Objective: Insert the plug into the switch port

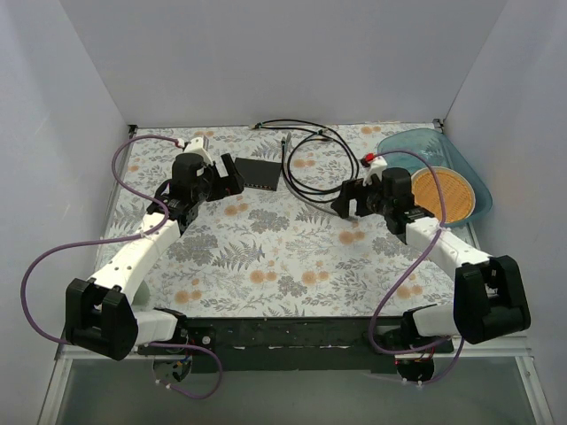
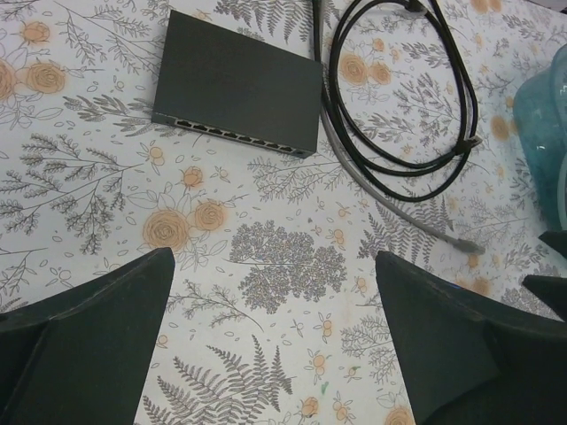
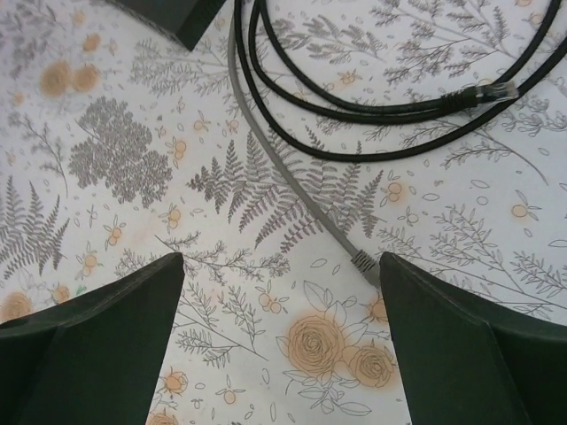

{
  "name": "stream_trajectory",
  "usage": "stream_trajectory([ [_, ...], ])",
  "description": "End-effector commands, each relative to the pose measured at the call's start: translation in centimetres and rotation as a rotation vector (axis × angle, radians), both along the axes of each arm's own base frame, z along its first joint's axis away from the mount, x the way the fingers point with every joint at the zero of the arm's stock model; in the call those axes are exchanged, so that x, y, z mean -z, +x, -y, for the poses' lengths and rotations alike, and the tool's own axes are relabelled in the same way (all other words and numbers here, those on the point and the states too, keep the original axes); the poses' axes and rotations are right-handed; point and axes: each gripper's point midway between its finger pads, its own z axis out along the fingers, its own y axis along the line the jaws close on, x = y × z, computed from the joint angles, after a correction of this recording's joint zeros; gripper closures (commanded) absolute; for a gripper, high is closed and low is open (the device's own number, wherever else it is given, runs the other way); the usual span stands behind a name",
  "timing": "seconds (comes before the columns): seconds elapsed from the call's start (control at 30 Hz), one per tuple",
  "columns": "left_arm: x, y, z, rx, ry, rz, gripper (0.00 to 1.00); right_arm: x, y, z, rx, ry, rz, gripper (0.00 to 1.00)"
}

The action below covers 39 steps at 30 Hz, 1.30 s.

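Jaws open, empty, both arms; small grey cable plug (image 3: 363, 263) lies just ahead of right jaws, axis slanting away leftward.

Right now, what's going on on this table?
Two robot arms are set to plug a cable into the switch, but nothing is held yet. The left hand hovers open near the switch, facing its ports. The right hand hovers open over the grey plug, which lies on the table. A black cable lies loose nearby, and the ports look empty.
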Motion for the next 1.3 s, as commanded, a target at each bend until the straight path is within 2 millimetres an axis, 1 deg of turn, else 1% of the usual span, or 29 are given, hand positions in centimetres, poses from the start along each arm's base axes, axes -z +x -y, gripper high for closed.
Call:
stream_trajectory([
  [0.0,-1.4,-0.6,0.7,0.044,-0.033,0.016,0.02,0.6,0.0,-1.1,-0.015,-0.143,0.037,0.01],
  [0.03,-1.5,-0.6,0.7,0.047,-0.035,0.015,0.02,1.5,0.2,-1.2,-0.018,-0.161,0.025,0.02],
  [0.1,-1.1,-0.8,1.2,0.075,-0.049,0.0,0.02,2.1,0.5,-1.7,-0.028,-0.173,0.025,0.03],
  [0.13,-1.1,-0.8,1.5,0.084,-0.055,-0.001,0.02,3.2,0.7,-1.7,-0.033,-0.192,0.005,0.07],
  [0.2,-0.6,-0.9,1.8,0.096,-0.07,-0.019,0.02,3.5,1.2,-2.0,-0.031,-0.203,-0.001,0.11],
  [0.23,-0.7,-0.9,2.0,0.104,-0.075,-0.016,0.02,4.4,1.4,-2.1,-0.033,-0.221,-0.024,0.15],
  [0.3,-0.5,-1.0,2.4,0.12,-0.089,-0.023,0.02,4.5,2.4,-2.3,-0.018,-0.243,-0.022,0.16],
  [0.33,-0.4,-1.0,2.5,0.126,-0.095,-0.022,0.02,5.5,2.5,-2.3,-0.019,-0.263,-0.045,0.18],
  [0.37,-0.4,-1.0,2.6,0.132,-0.099,-0.02,0.02,5.8,2.7,-2.4,-0.022,-0.276,-0.048,0.19],
  [0.4,-0.4,-1.1,2.8,0.141,-0.106,-0.023,0.02,5.5,3.3,-2.6,-0.018,-0.28,-0.042,0.19],
  [0.43,-0.2,-1.1,3.0,0.148,-0.109,-0.025,0.02,6.7,3.3,-2.5,-0.018,-0.301,-0.069,0.2],
  [0.5,0.1,-1.2,3.1,0.157,-0.113,-0.033,0.02,6.9,3.9,-2.8,-0.02,-0.313,-0.075,0.21],
  [0.53,0.0,-1.3,3.2,0.161,-0.115,-0.032,0.02,7.7,3.8,-2.8,-0.025,-0.326,-0.093,0.22],
  [0.63,0.7,-1.4,3.1,0.161,-0.114,-0.046,0.02,8.9,3.9,-3.1,-0.033,-0.347,-0.118,0.24],
  [0.67,0.8,-1.5,3.2,0.162,-0.114,-0.048,0.02,9.5,3.6,-3.0,-0.04,-0.36,-0.139,0.25],
  [0.73,1.1,-1.6,3.2,0.163,-0.115,-0.053,0.02,10.2,3.9,-3.3,-0.051,-0.374,-0.159,0.31],
  [0.77,1.1,-1.6,3.2,0.163,-0.117,-0.054,0.02,10.7,3.4,-3.3,-0.061,-0.39,-0.189,0.33],
  [0.8,1.3,-1.7,3.1,0.162,-0.115,-0.059,0.02,11.1,3.3,-3.4,-0.066,-0.397,-0.202,0.39],
  [0.87,1.2,-1.7,3.2,0.165,-0.117,-0.058,0.02,11.7,2.8,-3.7,-0.082,-0.41,-0.226,0.47],
  [0.9,1.2,-1.7,3.1,0.163,-0.116,-0.057,0.02,12.1,2.5,-3.9,-0.09,-0.419,-0.241,0.59],
  [0.97,1.1,-1.8,3.1,0.164,-0.113,-0.051,0.02,12.5,2.0,-4.4,-0.139,-0.455,-0.242,0.74],
  [1.0,1.0,-1.8,3.0,0.162,-0.112,-0.049,0.02,13.2,1.6,-3.9,-0.13,-0.501,-0.262,0.86],
  [1.03,0.9,-1.8,3.0,0.161,-0.111,-0.045,0.02,13.3,1.2,-4.4,-0.162,-0.525,-0.264,0.91],
  [1.07,0.7,-1.8,3.0,0.161,-0.109,-0.04,0.02,13.5,1.0,-4.5,-0.165,-0.554,-0.268,0.95],
  [1.1,0.6,-1.8,2.9,0.159,-0.108,-0.036,0.02,14.4,0.2,-4.2,-0.179,-0.588,-0.305,0.99],
  [1.13,0.5,-1.7,2.9,0.156,-0.107,-0.034,0.02,14.7,-0.3,-4.7,-0.202,-0.619,-0.305,0.99],
  [1.17,0.5,-1.7,2.8,0.154,-0.106,-0.032,0.02,14.6,-0.1,-4.6,-0.192,-0.648,-0.299,0.99],
  [1.2,0.5,-1.7,2.9,0.157,-0.105,-0.032,0.02,14.8,-0.4,-4.7,-0.202,-0.659,-0.304,0.99],
  [1.27,0.6,-1.7,2.8,0.154,-0.104,-0.034,0.02,14.6,-1.2,-5.4,-0.228,-0.626,-0.314,0.99],
])
